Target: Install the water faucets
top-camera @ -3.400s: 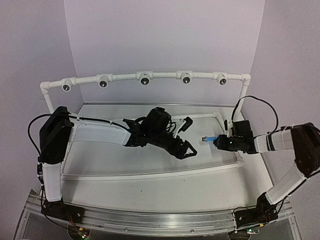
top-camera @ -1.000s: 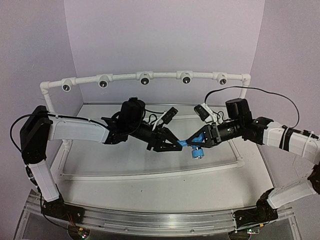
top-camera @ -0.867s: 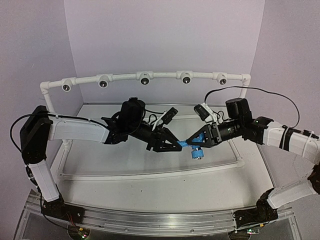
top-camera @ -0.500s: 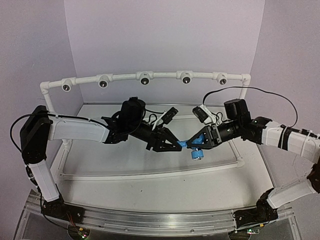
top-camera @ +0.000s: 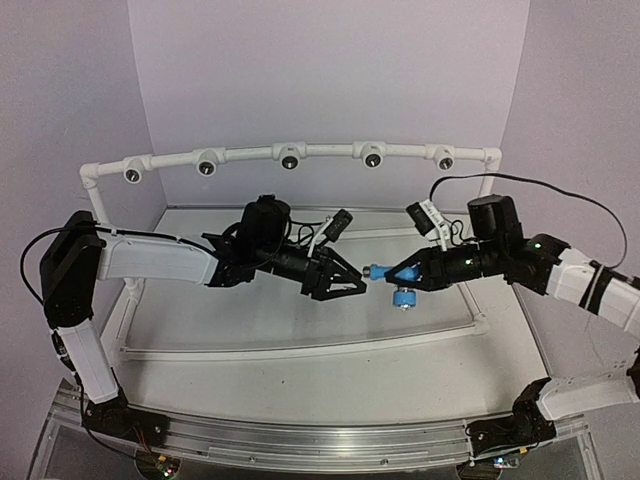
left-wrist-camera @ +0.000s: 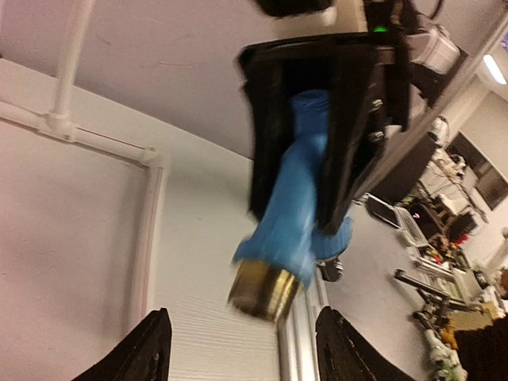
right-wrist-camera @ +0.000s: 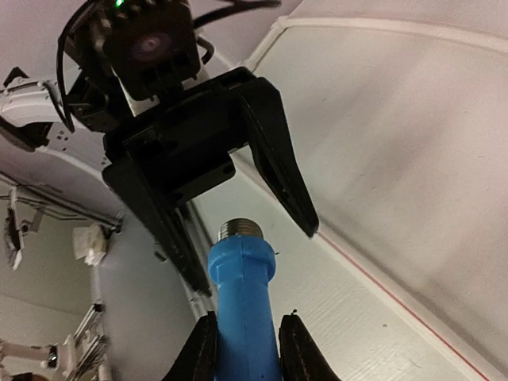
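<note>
The faucet [top-camera: 384, 271] is up in the air over the middle of the bench [top-camera: 300, 345], pinched round its blue body by the right gripper [top-camera: 402, 273]. Its brass threaded end points at the left gripper [top-camera: 352, 279], which is spread wide and sits just beside it, not touching. My worry is that it's one grip on a slick little plastic piece, so any twist on the way to the pipe [top-camera: 290, 153] at the back could spin it or drop it. Those spread fingers could also clip the threads if either arm drifts closer.
</note>
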Robot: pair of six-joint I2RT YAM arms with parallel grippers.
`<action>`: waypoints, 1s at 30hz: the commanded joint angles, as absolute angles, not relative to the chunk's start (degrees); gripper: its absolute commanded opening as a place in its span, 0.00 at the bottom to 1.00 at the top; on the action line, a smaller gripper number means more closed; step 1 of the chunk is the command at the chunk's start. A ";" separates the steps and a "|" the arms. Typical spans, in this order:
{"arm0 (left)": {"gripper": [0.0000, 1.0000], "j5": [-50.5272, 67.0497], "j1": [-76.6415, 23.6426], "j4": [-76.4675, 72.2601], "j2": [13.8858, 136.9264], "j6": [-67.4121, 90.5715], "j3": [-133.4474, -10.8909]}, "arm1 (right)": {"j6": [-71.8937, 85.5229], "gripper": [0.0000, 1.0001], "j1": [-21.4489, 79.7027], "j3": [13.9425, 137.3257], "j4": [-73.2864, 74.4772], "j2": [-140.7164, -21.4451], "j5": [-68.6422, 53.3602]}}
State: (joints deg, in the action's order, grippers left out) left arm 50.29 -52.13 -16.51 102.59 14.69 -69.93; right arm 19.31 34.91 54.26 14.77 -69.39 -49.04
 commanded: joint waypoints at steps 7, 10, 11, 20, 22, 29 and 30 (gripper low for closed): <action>0.71 29.29 -52.02 -16.30 104.64 19.02 -69.13 | -2.35 0.00 35.38 60.64 27.78 -54.33 7.94; 0.75 28.42 -54.83 -14.75 108.36 16.05 -71.64 | -7.98 0.00 36.97 63.64 28.54 -54.70 19.04; 0.76 28.42 -55.85 -13.88 109.56 14.55 -72.74 | -9.93 0.00 37.27 64.59 28.46 -55.10 22.13; 0.76 21.86 -63.01 -1.45 122.08 0.89 -85.43 | -28.72 0.00 39.22 68.94 23.36 -59.52 34.50; 0.76 21.81 -63.72 2.08 124.54 -3.96 -88.19 | -32.92 0.00 39.79 68.40 21.13 -59.46 35.02; 0.75 20.29 -64.90 8.35 130.98 -8.39 -95.13 | -48.60 0.00 48.02 65.14 5.65 -64.03 49.18; 0.75 19.73 -64.97 8.35 131.55 -8.21 -95.41 | -52.37 0.00 49.51 63.92 0.76 -64.52 51.96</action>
